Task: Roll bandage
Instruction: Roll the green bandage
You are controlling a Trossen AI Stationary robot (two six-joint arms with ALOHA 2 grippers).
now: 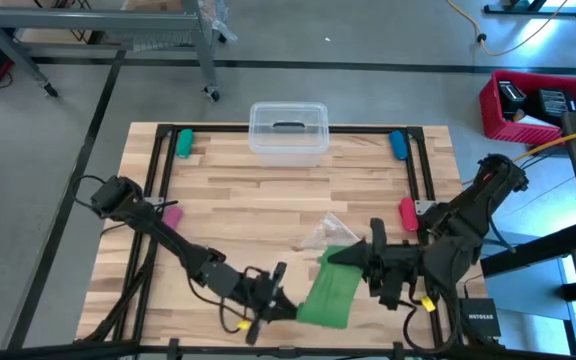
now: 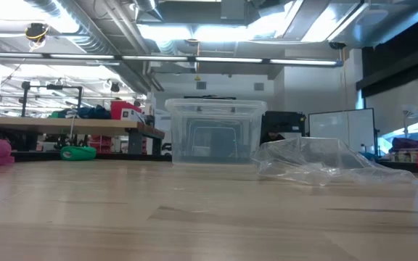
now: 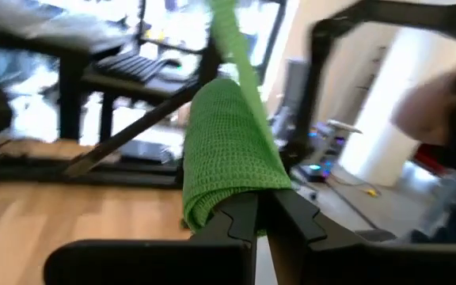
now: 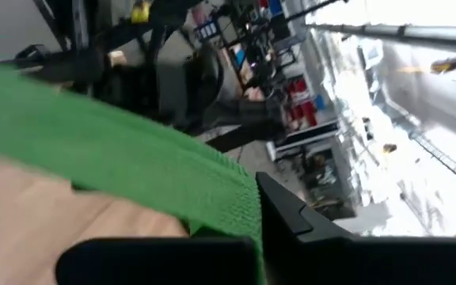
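The bright green bandage (image 1: 330, 287) is held up over the table's near edge, between my two grippers. My left gripper (image 1: 288, 306) is shut on its near end and my right gripper (image 1: 342, 258) is shut on its far end. In the left wrist view the fabric (image 3: 228, 150) bunches wide at the fingers and narrows to a strip running away. In the right wrist view the strip (image 4: 117, 162) runs off sideways from the fingers. The low view shows neither the bandage nor the grippers. My left gripper pinches the bandage's bunched near end (image 3: 240, 194) between its two shut fingers, coming level from the table's left. The fabric is folded over there, more than one layer. It is lifted clear of the table. My right gripper pinches the bandage's other end (image 4: 240, 207) between its shut fingers, coming roughly level from the table's right. The strip leaves the fingers flat and fairly straight, clear of the table.
A clear plastic bin (image 1: 288, 131) stands at the far edge and a crumpled clear bag (image 1: 326, 234) lies mid-table. A green cylinder (image 1: 183, 143) and a blue one (image 1: 398, 145) lie at the far corners. Pink rolls (image 1: 173, 215) (image 1: 406, 213) lie at the sides.
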